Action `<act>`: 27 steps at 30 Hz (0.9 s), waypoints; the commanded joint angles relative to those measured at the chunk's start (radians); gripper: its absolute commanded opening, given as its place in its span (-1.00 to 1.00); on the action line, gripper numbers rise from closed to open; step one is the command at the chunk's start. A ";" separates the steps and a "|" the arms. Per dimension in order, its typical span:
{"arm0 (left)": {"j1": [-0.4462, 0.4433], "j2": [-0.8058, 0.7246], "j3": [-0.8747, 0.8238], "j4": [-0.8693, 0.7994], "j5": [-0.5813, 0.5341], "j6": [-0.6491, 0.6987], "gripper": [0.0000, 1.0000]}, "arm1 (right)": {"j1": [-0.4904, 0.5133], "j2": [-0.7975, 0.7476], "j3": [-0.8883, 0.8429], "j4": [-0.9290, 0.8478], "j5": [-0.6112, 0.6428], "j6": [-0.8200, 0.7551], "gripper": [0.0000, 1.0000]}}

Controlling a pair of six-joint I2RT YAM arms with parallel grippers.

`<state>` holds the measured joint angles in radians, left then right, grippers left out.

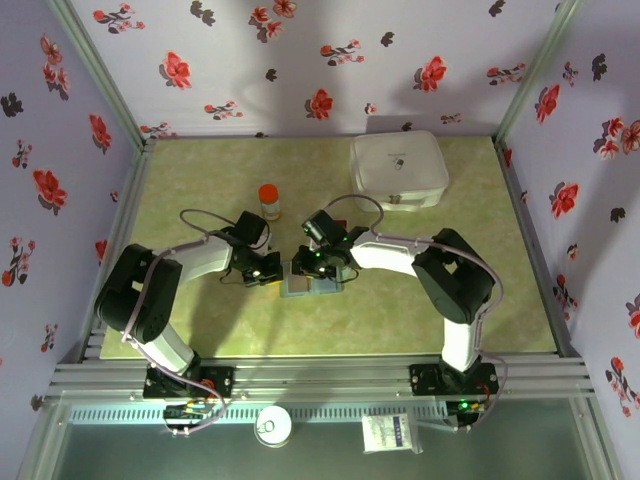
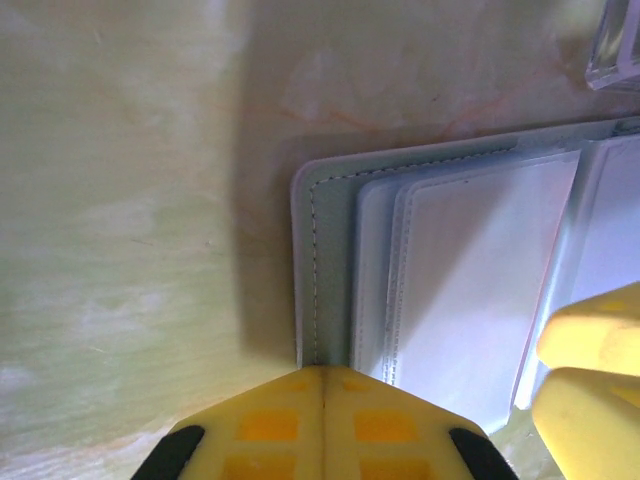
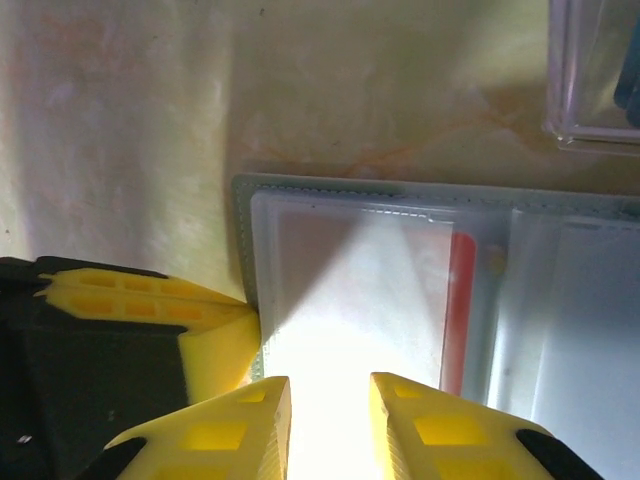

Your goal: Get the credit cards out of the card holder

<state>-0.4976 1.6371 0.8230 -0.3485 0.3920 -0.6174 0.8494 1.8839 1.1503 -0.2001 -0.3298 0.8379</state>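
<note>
Right gripper first: jaws a narrow gap apart, hanging right over a clear sleeve of the card holder. The glare on that plastic is bad, so I honestly can't tell if the tips are touching it or just above. Nothing is pinched between them as far as I can see.

Left gripper is fully closed with nothing in it, its tip sitting right at the edge of the holder's left panel. It looks like it's resting on the stitched border.

The holder lies open and flat on the table, long axis running left to right, right between the two grippers in the near-middle of the table. The sleeves face up, and a red card is tucked in one, standing crosswise to the holder's length.

Further back are an orange-capped bottle and a white box, both well apart from the holder.
</note>
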 commanded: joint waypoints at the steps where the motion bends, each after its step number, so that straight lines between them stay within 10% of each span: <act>1: -0.004 0.004 -0.002 -0.027 -0.024 0.013 -1.00 | 0.008 0.035 0.022 -0.028 0.019 -0.016 -0.46; 27: 0.003 -0.029 0.047 -0.109 -0.074 0.059 -1.00 | -0.044 -0.061 -0.144 0.066 0.028 -0.048 -0.53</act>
<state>-0.4976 1.6367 0.8436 -0.3996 0.3492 -0.5896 0.8223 1.8374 1.0389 -0.1593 -0.2817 0.8108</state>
